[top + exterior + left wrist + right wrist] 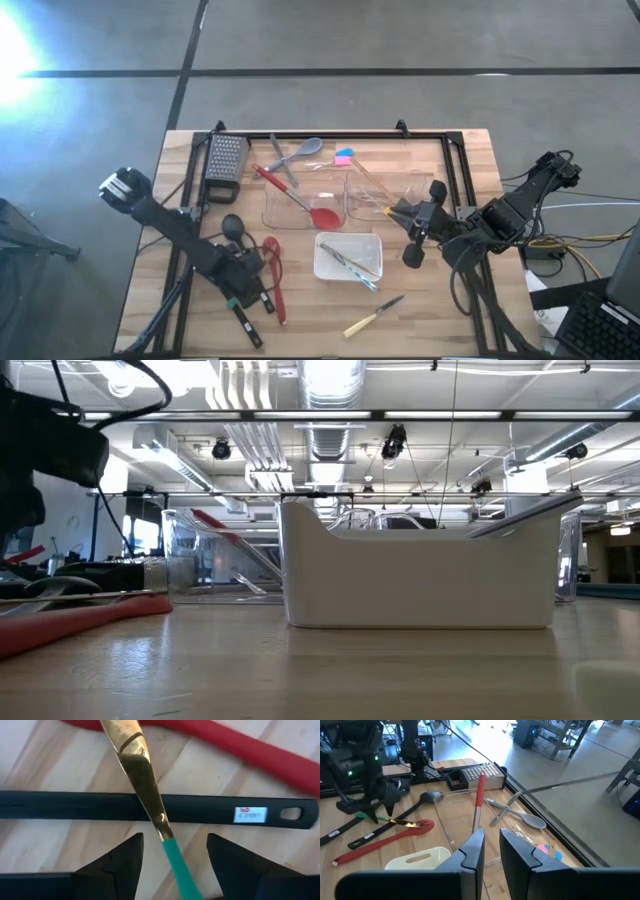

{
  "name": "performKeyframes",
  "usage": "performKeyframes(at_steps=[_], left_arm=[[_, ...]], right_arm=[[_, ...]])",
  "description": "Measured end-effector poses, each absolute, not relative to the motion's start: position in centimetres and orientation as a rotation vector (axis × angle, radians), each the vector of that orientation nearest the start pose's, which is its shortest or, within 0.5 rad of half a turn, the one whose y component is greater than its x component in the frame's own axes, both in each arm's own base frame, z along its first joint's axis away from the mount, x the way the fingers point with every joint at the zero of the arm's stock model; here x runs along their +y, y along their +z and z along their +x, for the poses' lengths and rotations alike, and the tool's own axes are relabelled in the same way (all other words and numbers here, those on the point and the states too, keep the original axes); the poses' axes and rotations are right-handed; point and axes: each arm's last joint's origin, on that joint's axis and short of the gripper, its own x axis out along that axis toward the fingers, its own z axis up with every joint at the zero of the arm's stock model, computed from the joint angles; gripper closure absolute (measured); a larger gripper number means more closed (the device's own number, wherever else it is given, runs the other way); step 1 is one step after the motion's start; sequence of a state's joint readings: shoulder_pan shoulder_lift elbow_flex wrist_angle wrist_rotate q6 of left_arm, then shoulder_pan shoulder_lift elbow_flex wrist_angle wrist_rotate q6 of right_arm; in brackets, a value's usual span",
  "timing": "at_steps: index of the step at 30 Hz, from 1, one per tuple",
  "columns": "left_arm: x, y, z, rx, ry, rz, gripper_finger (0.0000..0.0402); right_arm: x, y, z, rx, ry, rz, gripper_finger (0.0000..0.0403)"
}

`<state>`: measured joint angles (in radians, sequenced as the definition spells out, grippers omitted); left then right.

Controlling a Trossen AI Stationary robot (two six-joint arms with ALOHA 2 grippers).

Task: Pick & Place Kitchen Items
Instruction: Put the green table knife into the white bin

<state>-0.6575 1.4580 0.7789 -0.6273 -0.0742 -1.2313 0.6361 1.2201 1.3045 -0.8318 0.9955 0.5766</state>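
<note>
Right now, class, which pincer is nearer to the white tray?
Right, narrowly. The right pincer hangs just beyond the white tray, off its far right corner, above a clear bin. The left pincer sits farther off on the tray's other side, among the utensils.

An open industrial lab or workshop — bare ceiling ducts (330,400) and strip lights (400,415) run overhead. A polished concrete floor (400,40) surrounds the wooden table (440,320) — desks and computer gear stand beyond.
</note>
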Motion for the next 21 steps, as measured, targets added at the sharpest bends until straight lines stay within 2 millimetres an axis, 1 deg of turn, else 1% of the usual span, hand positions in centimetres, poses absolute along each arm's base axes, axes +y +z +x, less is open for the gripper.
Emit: performKeyframes(at_steps=[5, 8, 10, 12, 16, 17, 21], left_arm=[[-15.0, 15.0, 19.8, 1.352, 0.361, -0.551, 0.0181], [-15.1, 14.3, 19.9, 1.372, 0.387, -0.530, 0.0196], [-15.1, 14.0, 19.9, 1.382, 0.397, -0.518, 0.0219], [-15.0, 13.9, 19.8, 1.388, 0.402, -0.512, 0.0255], [-14.8, 14.6, 19.6, 1.381, 0.387, -0.521, 0.0356], [-14.8, 14.9, 19.5, 1.378, 0.389, -0.535, 0.0366], [-14.2, 16.3, 18.5, 1.405, 0.384, -0.568, 0.0365]], right_arm=[[11.7, 37.5, 19.9, 0.391, -0.467, 0.013, 0.0351], [11.7, 37.5, 19.9, 0.389, -0.467, 0.014, 0.0351], [11.7, 37.5, 19.9, 0.389, -0.467, 0.015, 0.0351], [11.7, 37.5, 19.9, 0.389, -0.467, 0.015, 0.0351], [11.7, 37.5, 19.9, 0.387, -0.466, 0.017, 0.0351], [11.7, 37.5, 19.9, 0.387, -0.466, 0.017, 0.0351], [11.7, 37.5, 19.9, 0.387, -0.467, 0.017, 0.0351]])
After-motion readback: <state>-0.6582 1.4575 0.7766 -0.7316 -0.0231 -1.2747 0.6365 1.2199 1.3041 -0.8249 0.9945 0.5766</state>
